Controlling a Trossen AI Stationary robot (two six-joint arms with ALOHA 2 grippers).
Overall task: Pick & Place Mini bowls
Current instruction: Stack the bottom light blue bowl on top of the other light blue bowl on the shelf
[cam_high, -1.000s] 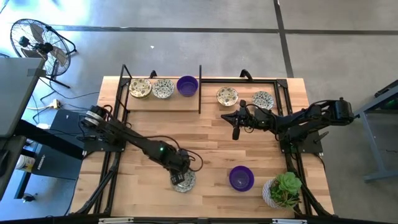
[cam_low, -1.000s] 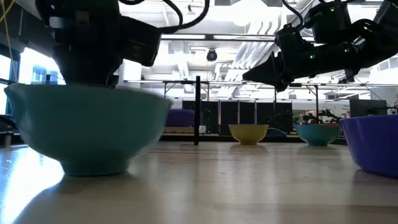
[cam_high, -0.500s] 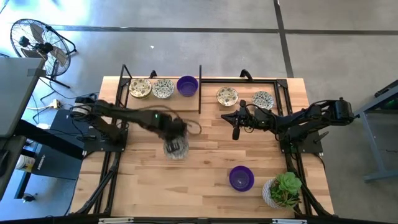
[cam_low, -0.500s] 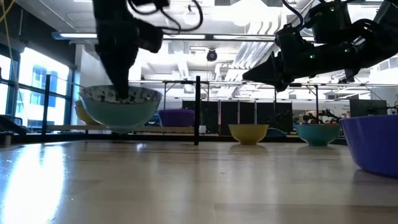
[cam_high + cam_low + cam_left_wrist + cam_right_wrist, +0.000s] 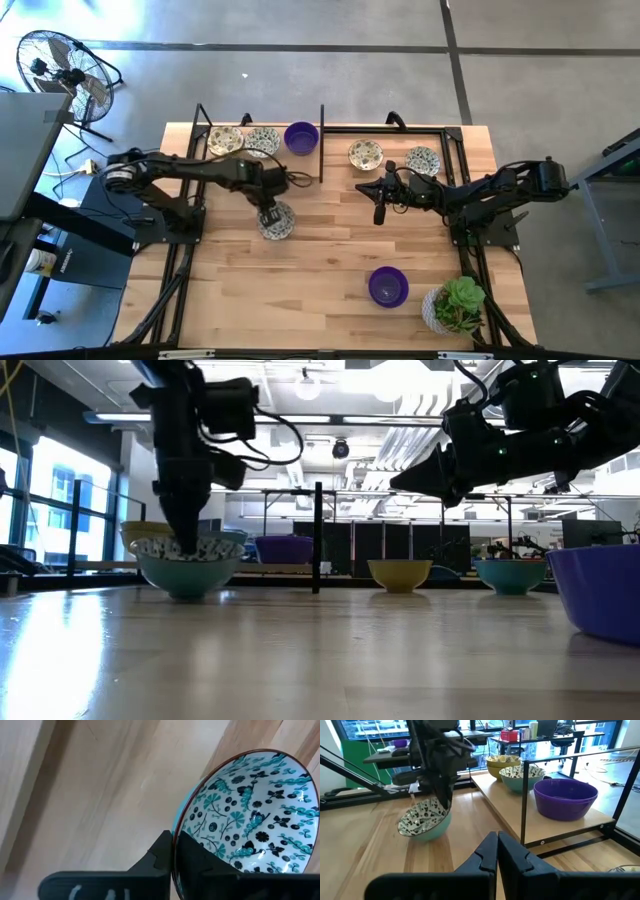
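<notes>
My left pincer (image 5: 268,212) grips a speckled bowl (image 5: 277,221) by its rim, near the raised board (image 5: 262,165); my wrist view shows teal flowers; right pincer (image 5: 379,213) closed, idle mid-worktop (image 5: 330,260).

The worktop (image 5: 330,255) is light wood planking. A raised board (image 5: 262,165) at its far left carries two patterned bowls (image 5: 244,142) and a purple bowl (image 5: 301,138). Two patterned bowls (image 5: 394,158) sit far right; another purple bowl (image 5: 388,286) and a potted plant (image 5: 455,306) stand near.
</notes>
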